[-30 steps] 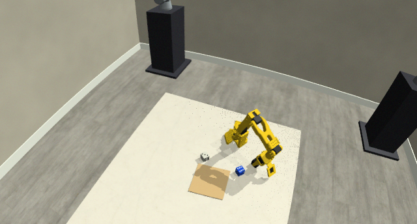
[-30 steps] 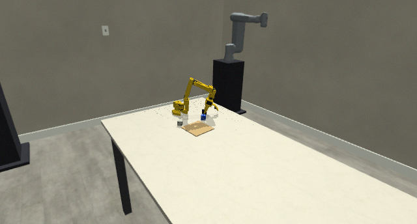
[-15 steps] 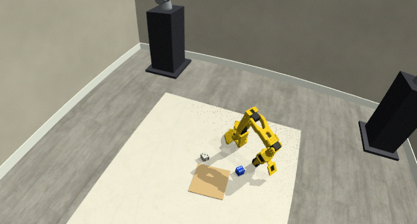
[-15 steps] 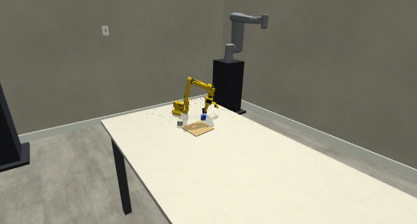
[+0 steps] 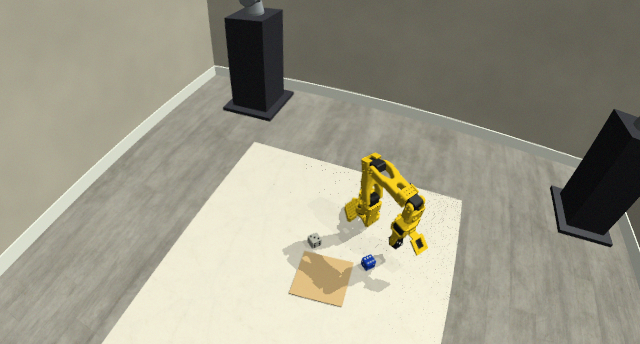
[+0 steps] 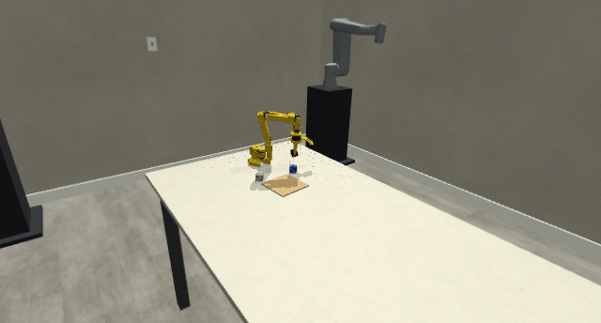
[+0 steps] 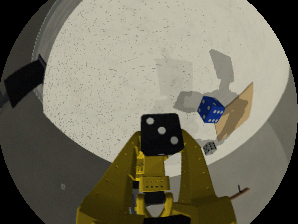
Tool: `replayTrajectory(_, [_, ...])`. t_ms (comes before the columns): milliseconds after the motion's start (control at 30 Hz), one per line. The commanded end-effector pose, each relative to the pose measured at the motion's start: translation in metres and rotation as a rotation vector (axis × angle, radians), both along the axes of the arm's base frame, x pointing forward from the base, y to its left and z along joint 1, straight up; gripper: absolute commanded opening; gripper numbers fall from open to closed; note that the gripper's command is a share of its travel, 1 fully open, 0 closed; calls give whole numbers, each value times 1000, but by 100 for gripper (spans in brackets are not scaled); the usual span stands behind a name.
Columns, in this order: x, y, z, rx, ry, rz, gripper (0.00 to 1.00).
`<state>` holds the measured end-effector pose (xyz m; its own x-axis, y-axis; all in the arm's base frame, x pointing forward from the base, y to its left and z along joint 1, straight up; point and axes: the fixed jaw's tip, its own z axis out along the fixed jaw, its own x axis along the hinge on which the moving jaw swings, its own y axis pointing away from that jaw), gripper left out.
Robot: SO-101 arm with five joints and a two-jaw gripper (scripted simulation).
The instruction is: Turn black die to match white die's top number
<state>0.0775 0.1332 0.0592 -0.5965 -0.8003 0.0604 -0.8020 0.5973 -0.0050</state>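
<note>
Above the pale speckled table top, to the far side of the small blue die with white pips, the yellow one-moving-jaw gripper is closed on the small black cube die with white pips and holds it off the surface. The wrist view shows the die pinched between the jaws, with three white pips on the face turned to the camera. The die is not on the flat tan square mat; it hangs apart from it, with the blue die between the two.

Step in hand, as judged: carry and reorientation of the black die, with placement not yet made. The small white die with dark pips rests on the table just beyond the mat's far corner; its top number cannot be read with confidence at this size.

Next move, as judged: bring the die over the mat, passing wide of the blue die, roll the wrist so the matching face comes uppermost, lower it fully within the mat's edges, then release.

Arm pose: upper link raised steeply from the base, forearm bent down, gripper pointing downward toward the table.
</note>
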Motion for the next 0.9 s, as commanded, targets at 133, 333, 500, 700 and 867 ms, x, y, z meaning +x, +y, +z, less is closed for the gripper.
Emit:
replayTrajectory(133, [3, 6, 16, 112, -71, -1, 0])
replayTrajectory(333, [3, 6, 16, 112, -71, -1, 0])
replayTrajectory(500, [3, 6, 16, 112, -71, -1, 0])
replayTrajectory(700, [3, 6, 16, 112, -71, -1, 0])
replayTrajectory(867, [3, 6, 16, 115, -73, -4, 0])
